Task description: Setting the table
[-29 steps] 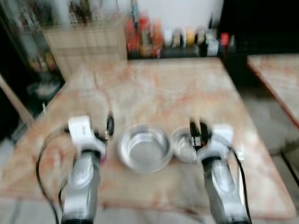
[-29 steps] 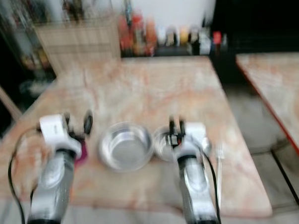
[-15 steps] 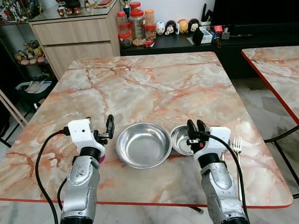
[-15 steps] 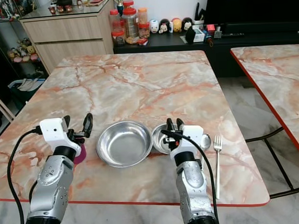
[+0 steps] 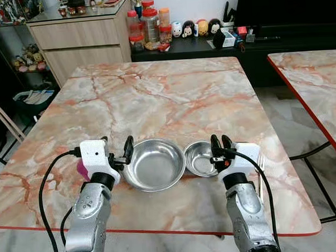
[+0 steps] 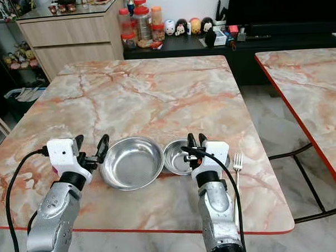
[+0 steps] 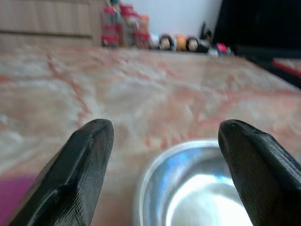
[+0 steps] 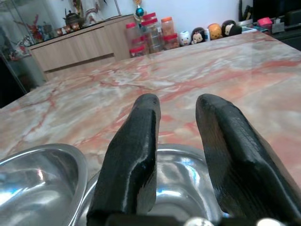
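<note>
Right gripper above round steel bowl

On the marble table, near its front edge, we find 2 bowls side by side and touching: the large bowl at 9 o'clock of the small bowl. A fork lies at 3 o'clock of the small bowl, near it. A pink object sits at 9 o'clock of the large bowl. A 2nd table stands at 3 o'clock; a wooden cabinet and jars stand at 12 o'clock.
</note>
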Available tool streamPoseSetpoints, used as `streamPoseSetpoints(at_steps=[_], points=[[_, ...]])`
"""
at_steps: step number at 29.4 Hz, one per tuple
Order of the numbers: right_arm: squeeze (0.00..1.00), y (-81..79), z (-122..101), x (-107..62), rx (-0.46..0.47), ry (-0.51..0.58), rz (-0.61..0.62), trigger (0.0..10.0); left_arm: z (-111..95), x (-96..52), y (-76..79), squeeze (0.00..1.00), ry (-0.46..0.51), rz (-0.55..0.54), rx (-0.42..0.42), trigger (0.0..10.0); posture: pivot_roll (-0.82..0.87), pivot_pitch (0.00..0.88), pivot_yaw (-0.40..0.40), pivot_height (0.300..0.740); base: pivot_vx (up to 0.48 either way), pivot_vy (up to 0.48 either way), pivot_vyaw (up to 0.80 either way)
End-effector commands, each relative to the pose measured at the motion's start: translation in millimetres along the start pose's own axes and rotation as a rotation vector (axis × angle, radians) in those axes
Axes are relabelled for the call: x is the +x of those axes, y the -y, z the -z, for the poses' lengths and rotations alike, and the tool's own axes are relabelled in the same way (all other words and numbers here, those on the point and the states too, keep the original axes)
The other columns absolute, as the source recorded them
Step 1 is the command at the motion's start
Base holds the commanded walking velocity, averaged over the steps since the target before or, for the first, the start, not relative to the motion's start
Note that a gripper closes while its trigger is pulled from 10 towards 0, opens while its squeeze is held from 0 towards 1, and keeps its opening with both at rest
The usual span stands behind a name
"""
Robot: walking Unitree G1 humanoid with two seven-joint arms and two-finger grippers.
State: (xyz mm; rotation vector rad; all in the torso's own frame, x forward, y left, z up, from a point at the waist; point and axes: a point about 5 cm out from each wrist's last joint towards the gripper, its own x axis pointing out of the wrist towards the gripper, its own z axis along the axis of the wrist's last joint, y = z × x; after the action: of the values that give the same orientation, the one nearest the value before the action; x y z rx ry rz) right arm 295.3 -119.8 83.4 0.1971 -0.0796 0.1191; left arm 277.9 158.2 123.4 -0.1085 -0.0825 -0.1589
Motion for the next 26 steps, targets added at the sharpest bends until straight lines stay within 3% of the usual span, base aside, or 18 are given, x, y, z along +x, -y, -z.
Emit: streamPoseSetpoints(at_steps=[1,11,26], points=[[0.0,-4.4,0,1.4,0.001,-0.006,-0.019,10.0,0,-1.9,0.1,0.0,-0.02,0.023,0.0,10.0,0.01,0.0,0.04,0.74,0.0,0.0,0.0],[0.0,-4.4,1,1.9,0.004,-0.012,-0.019,10.0,15,-20.2,-11.4,0.0,-0.127,0.008,0.023,10.0,0.03,0.0,0.034,0.74,0.0,0.0,0.0],[0.0,-4.4,2,1.1,0.006,-0.021,-0.019,10.0,19,-25.2,-10.6,0.0,-0.188,0.05,-0.004,10.0,0.03,0.0,0.034,0.74,0.0,0.0,0.0]])
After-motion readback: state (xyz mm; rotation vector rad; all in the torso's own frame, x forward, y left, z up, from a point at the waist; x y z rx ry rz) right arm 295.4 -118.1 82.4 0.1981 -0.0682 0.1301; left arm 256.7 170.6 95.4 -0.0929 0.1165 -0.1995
